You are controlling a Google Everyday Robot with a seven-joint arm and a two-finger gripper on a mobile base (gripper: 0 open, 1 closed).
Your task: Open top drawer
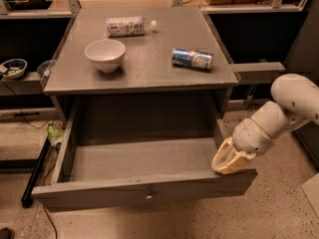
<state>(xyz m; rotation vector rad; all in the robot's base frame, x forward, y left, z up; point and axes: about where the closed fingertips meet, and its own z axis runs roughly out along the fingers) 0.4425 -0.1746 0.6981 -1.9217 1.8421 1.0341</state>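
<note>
The grey desk [149,71] has its top drawer [139,159] pulled far out toward the camera, its long front panel running left to right (knob [148,195] centred). The claw [230,159] sits at the drawer's right front corner, and I cannot tell if it is apart or together.

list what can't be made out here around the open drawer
Camera view, gripper at the top drawer's right front corner: its contact with the panel is hidden by its own body.
Camera view, arm: cut off by the right edge.
Camera view, bottle and can labels: too blurred to read.
Camera view, below the drawer: hidden behind its front panel.
</note>
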